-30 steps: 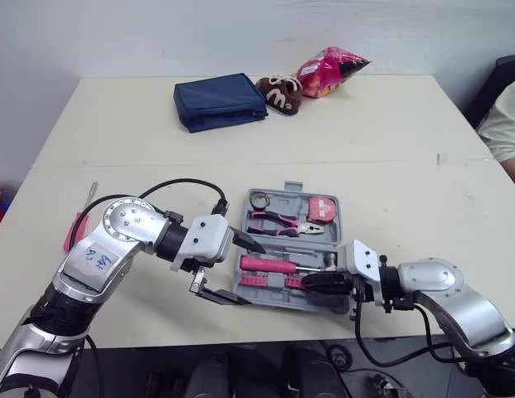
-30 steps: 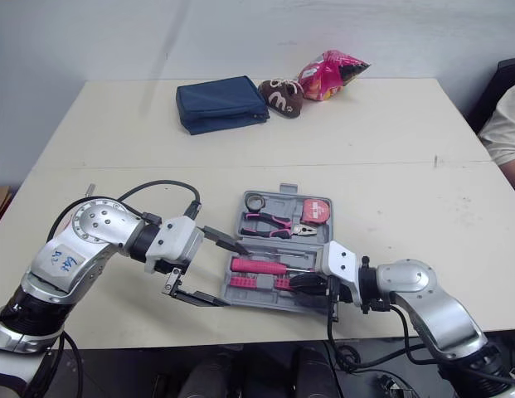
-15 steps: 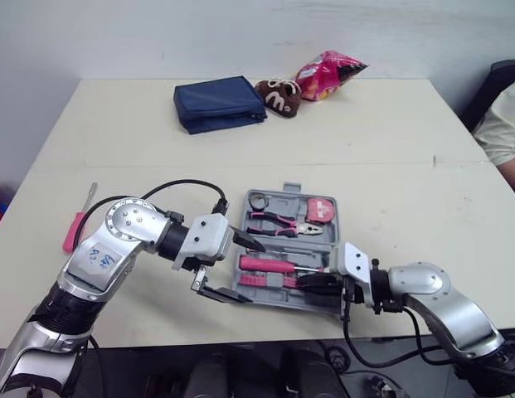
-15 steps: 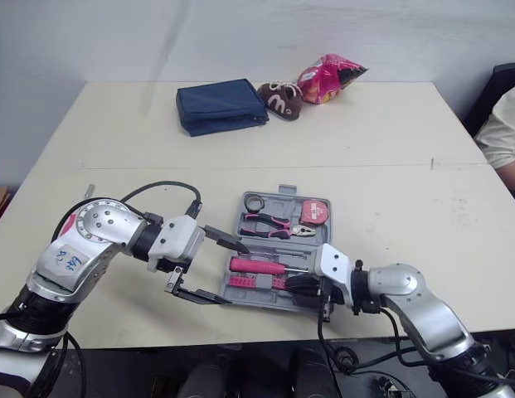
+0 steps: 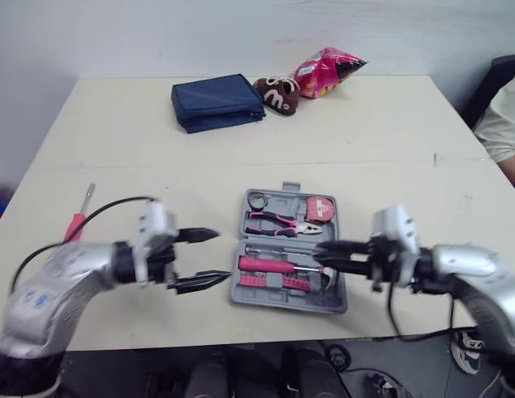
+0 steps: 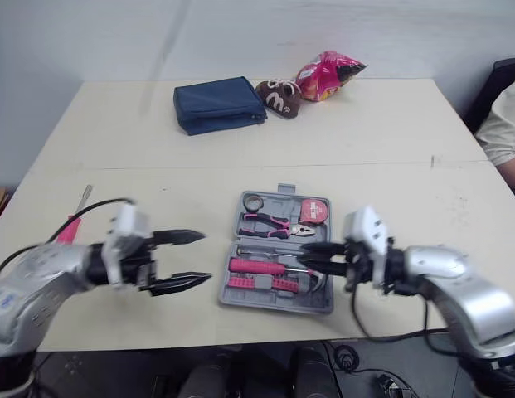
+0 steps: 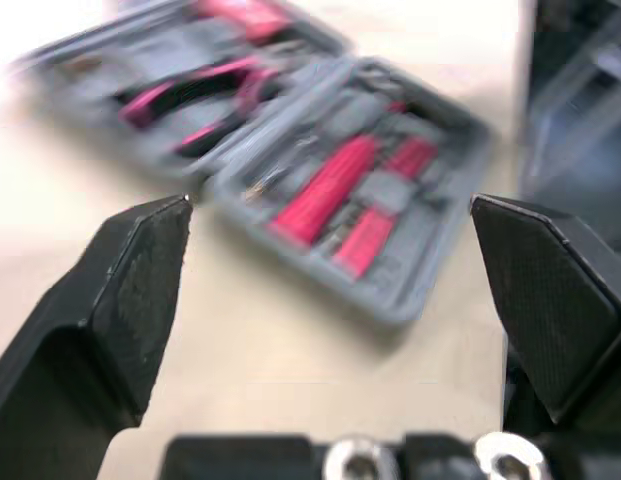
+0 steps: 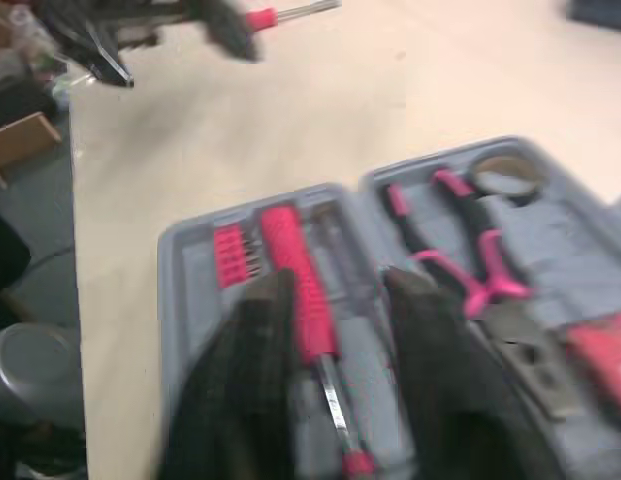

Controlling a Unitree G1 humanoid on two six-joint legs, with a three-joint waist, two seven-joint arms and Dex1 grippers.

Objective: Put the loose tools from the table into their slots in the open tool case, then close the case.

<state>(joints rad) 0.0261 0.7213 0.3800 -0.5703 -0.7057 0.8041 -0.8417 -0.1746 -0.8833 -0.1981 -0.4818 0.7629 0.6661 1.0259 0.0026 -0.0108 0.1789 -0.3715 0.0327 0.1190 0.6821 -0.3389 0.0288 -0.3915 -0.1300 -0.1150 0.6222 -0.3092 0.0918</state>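
Screwdriver loose, well left of case. Prob light, stiff; grab pink handle, shaft thin/slick. L gripper spread wide, empty; R gripper parted, empty.

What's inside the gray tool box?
Pink pliers, a pink tape measure, a ring, a pink hammer and pink bits. The right gripper hides the tool case near its right end.
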